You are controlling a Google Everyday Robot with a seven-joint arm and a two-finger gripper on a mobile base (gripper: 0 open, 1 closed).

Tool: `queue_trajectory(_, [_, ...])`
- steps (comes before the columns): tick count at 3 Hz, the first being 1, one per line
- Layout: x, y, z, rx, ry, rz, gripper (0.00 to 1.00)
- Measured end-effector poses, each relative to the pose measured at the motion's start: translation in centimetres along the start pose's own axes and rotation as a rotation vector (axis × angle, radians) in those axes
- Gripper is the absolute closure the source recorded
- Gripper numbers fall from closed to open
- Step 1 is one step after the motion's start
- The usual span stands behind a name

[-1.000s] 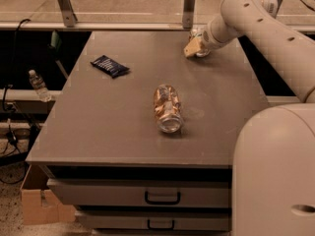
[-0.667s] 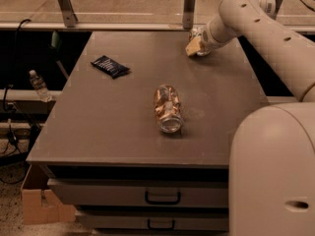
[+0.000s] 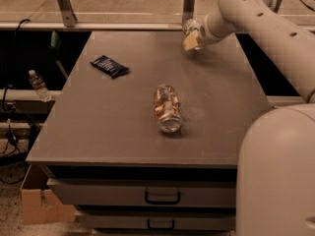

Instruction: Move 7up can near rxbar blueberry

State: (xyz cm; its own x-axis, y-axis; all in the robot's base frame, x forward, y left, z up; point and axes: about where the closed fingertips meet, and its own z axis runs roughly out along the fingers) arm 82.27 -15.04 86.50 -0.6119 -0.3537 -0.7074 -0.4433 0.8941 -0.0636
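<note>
Where the view begins on the left, a small plastic water bottle point(image 3: 38, 85) stands on a ledge beside the desk point(image 3: 98, 127), with dark cables hanging near it and a cardboard box point(image 3: 35, 200) on the floor below. On the far left part of the desk lies the rxbar blueberry point(image 3: 110, 66), flat, dark blue and set at a slant, apart from everything else on the top. Further right, about the middle of the desk, a larger orange-pink can point(image 3: 167, 108) lies on its side with one shiny end toward the near edge. Below that edge, two drawers each show a dark handle point(image 3: 162, 197), one above the other. Right of the middle, at the far edge of the desk, the 7up can point(image 3: 188, 26) shows only as a small silvery patch with a hint of green, right at the gripper point(image 3: 192, 39). The gripper hangs over the far right part of the desk at the end of the white arm point(image 3: 261, 18), which comes in from the upper right. The 7up can appears just above and behind the gripper's tan end, touching it. The gripper clasps the can. The 7up can is well apart from the rxbar blueberry, across the far side of the desk. The robot's pale rounded body point(image 3: 275, 171) fills the lower right corner.
</note>
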Motion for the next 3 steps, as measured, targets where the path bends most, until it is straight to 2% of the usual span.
queue_trajectory(1, [-2.4,4.3,-2.2,-0.103,-0.052,-0.115,1.00])
queue_trajectory(2, [-4.4,10.3,-3.3,-0.255,-0.089,-0.279,1.00])
queue_trajectory(3, [-5.0,15.7,-3.2,-0.394,-0.097,-0.450,1.00])
